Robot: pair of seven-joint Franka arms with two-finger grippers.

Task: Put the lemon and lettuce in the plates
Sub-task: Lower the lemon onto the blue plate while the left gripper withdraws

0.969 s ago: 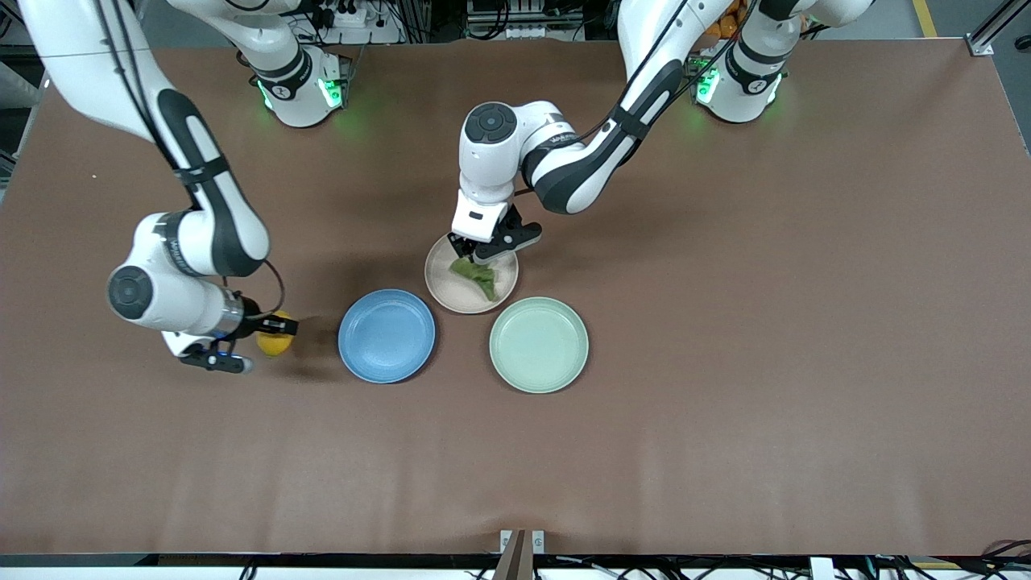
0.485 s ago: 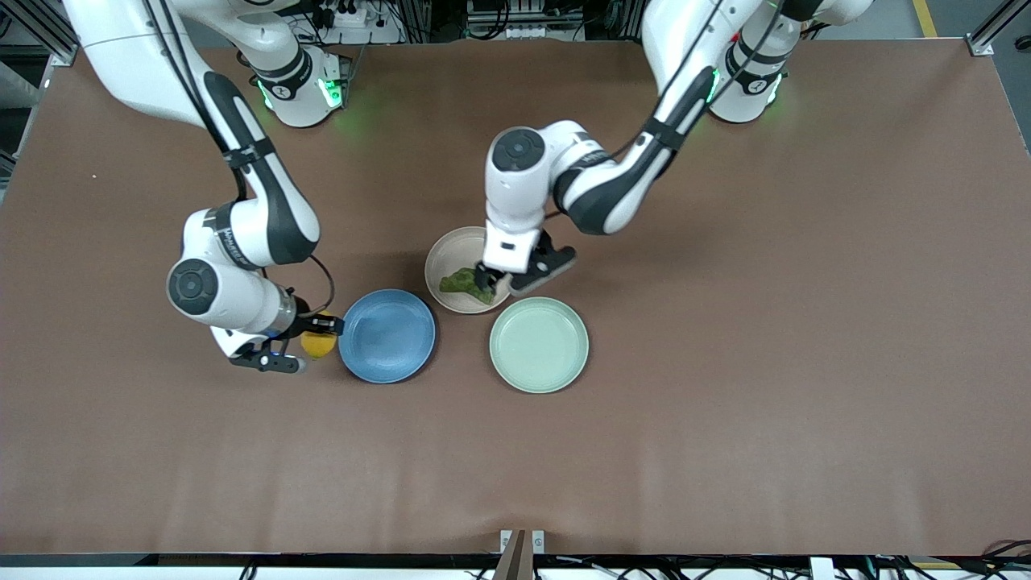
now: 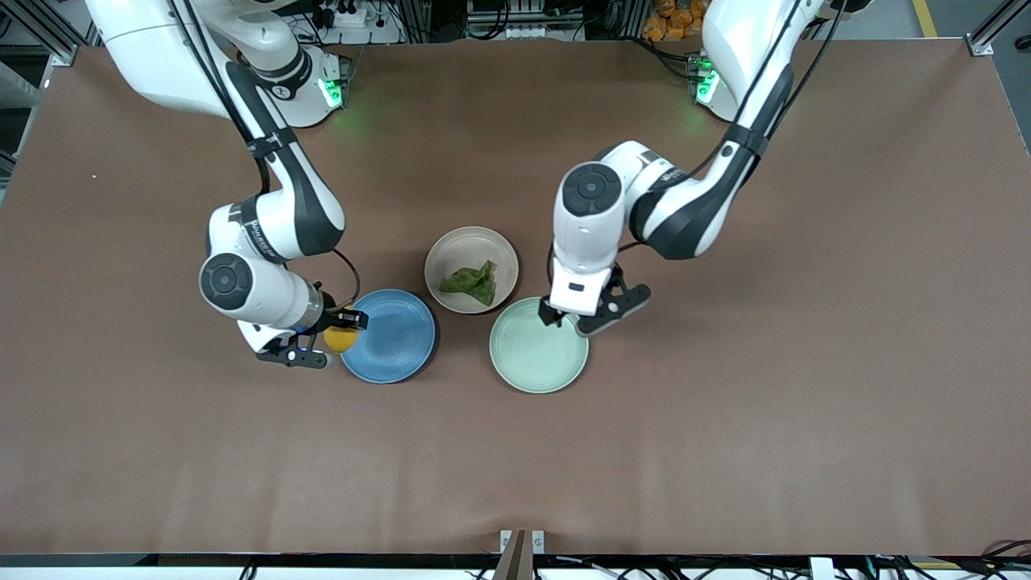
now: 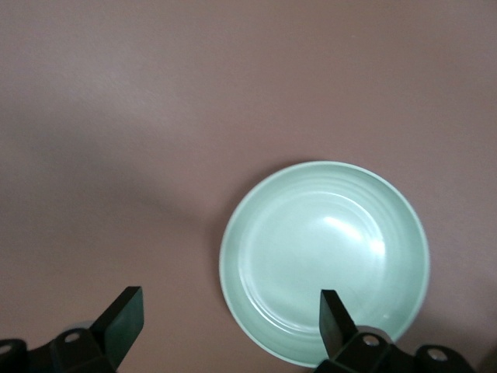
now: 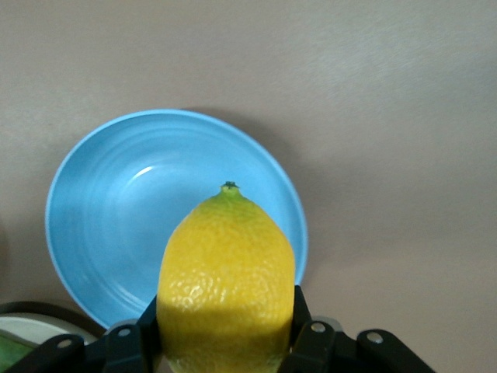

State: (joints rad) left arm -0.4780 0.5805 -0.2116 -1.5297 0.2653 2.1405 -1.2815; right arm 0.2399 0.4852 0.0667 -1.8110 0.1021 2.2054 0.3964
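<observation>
Brown table [image 3: 725, 443]; mint-green plate [image 3: 538, 362] beside beige plate [image 3: 451, 242], lettuce [image 3: 469, 281].

Overhead light is falling evenly on the brown table [image 3: 725, 419]; front view is reading sharp and bright. Soft, diffuse shadows are lying under both arms and beside the blue plate [image 3: 387, 336]. Green indicator lamps are glowing at the arm bases. A mild highlight is showing on the mint-green plate [image 4: 326, 260]. The lemon [image 5: 225, 284] is appearing slightly soft, its lower part shaded.
</observation>
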